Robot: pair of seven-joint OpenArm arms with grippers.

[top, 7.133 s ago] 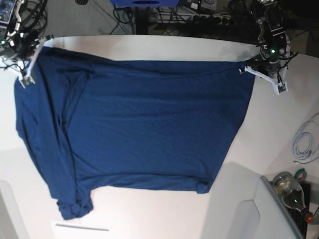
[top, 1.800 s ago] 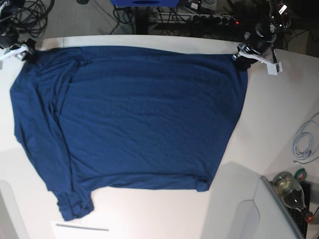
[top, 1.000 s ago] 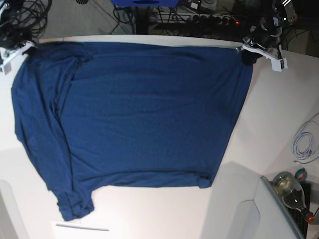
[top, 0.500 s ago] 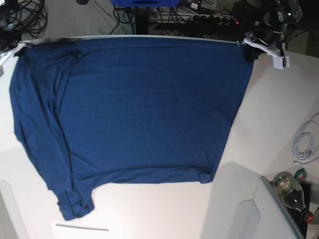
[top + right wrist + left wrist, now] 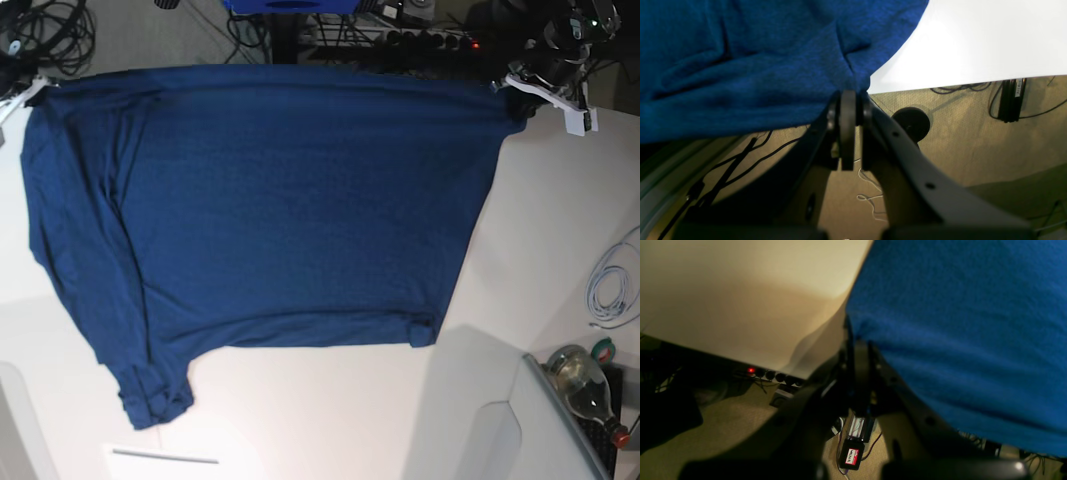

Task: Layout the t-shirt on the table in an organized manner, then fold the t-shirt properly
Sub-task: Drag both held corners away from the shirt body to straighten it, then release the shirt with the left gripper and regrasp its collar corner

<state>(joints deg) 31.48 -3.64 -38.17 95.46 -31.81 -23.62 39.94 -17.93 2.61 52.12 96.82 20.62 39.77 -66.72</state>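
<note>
Broadly, by size:
Surface point(image 5: 560, 230): white, bearing most of the garment.
T-shirt point(image 5: 280, 210): lying spread and nearly flat, its far edge pulled taut past the surface's far edge, one sleeve bunching at the near left corner.
Left gripper point(image 5: 857, 350): jaws pinching the t-shirt's far corner.
Right gripper point(image 5: 848, 100): jaws clamping the opposite far corner.
Progress: layout is nearing completion, judging by the flatness; smoothing that sleeve and all folding are remaining.

t-shirt point(image 5: 280, 200) hides the table's far edge; bottle point(image 5: 590, 390) fully in view.
</note>
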